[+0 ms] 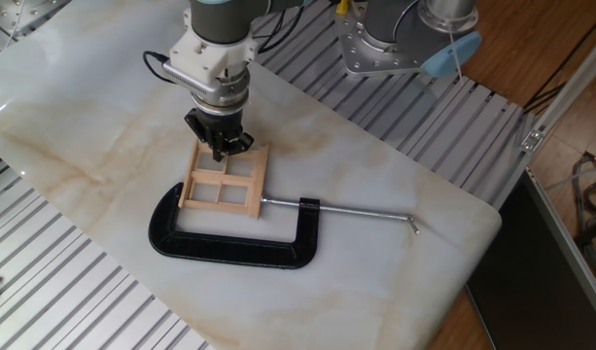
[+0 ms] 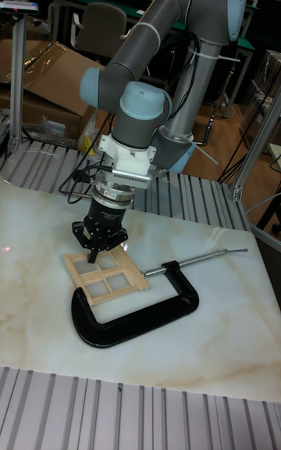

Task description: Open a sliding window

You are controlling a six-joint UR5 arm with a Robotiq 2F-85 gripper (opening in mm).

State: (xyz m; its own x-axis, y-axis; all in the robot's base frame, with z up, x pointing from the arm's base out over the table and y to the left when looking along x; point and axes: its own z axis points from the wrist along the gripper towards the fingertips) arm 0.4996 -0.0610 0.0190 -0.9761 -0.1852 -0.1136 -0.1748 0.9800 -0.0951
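Note:
The sliding window (image 1: pixel 225 181) is a small light-wood frame with four panes, lying flat on the marble slab (image 1: pixel 375 262). It sits between the jaws of a black C-clamp (image 1: pixel 229 255), whose screw end meets its right side. My gripper (image 1: pixel 219 150) points straight down at the window's far rail, and its dark fingers look closed together into one tip. In the tall fixed view the gripper (image 2: pixel 94 254) comes down at the far left part of the window (image 2: pixel 107 272), beyond the open side of the clamp (image 2: pixel 133 325). The contact point itself is hidden by the fingers.
The clamp's metal screw rod (image 1: pixel 361 211) runs right toward the slab's edge. My own arm's base (image 1: pixel 395 39) with a blue part (image 1: pixel 448 53) stands at the back right. Ribbed metal table surface (image 1: pixel 74 292) surrounds the slab.

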